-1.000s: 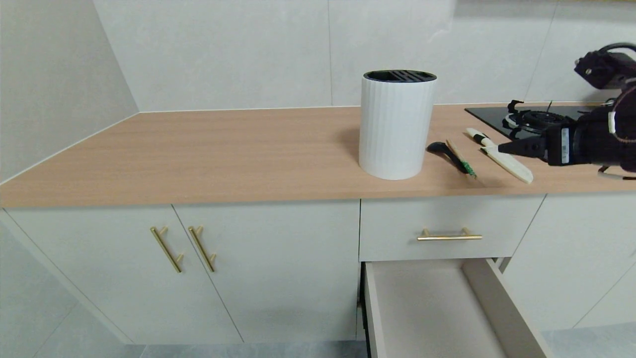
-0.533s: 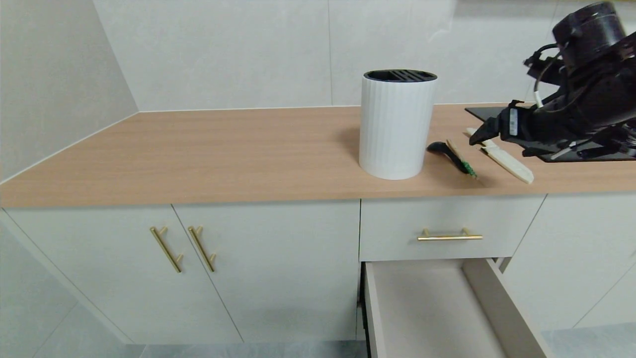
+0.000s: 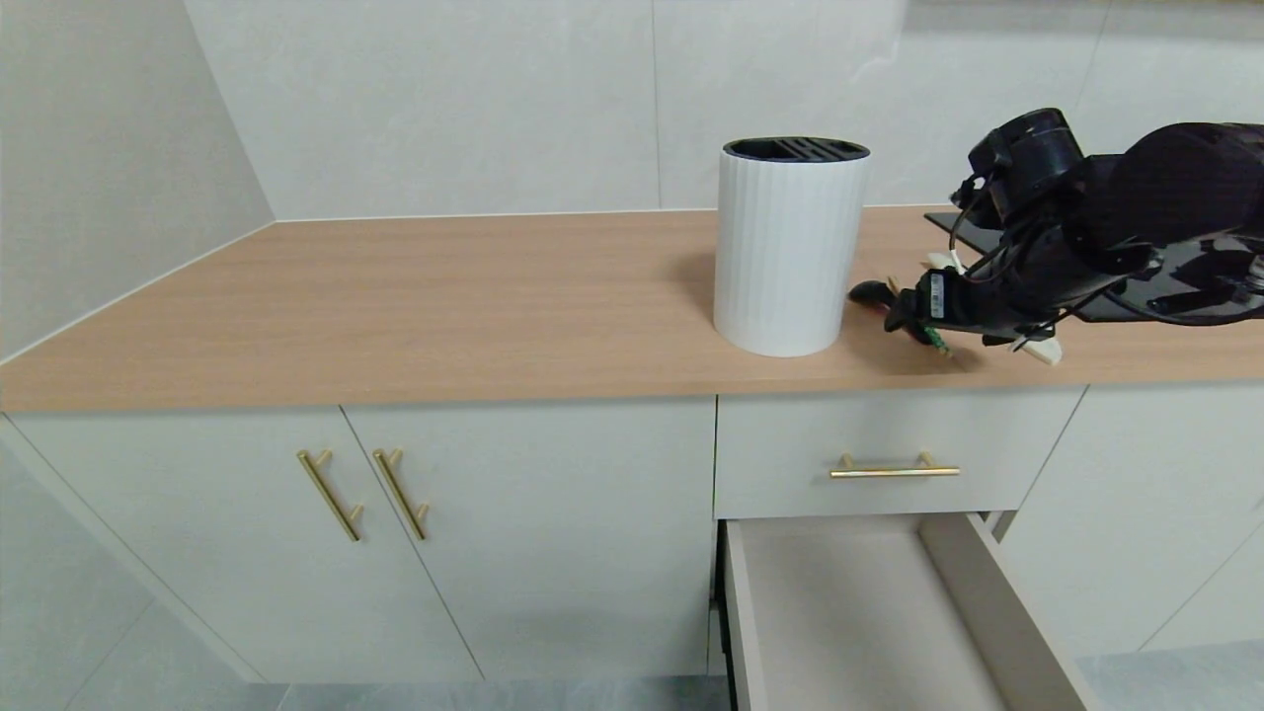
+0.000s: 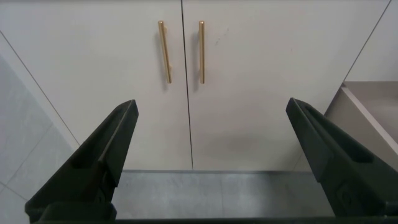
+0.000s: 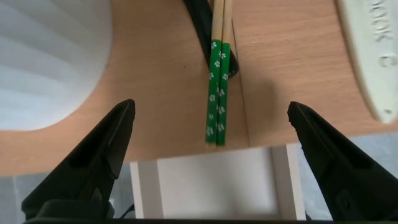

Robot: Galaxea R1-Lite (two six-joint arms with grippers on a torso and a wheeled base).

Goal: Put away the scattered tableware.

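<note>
The right hand (image 5: 210,111), spread open, had swung down over the green-tipped wooden chopsticks (image 5: 216,74), apparently poised to grasp them.

Green, white-flowered chopsticks (image 5: 216,93)

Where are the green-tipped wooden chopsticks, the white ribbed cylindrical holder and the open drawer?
green-tipped wooden chopsticks (image 5: 216,93): right wrist view, green patterned ends.
white ribbed cylindrical holder (image 3: 785,257): head view, side wall.
open drawer (image 3: 839,602): head view, bare floor.
</note>
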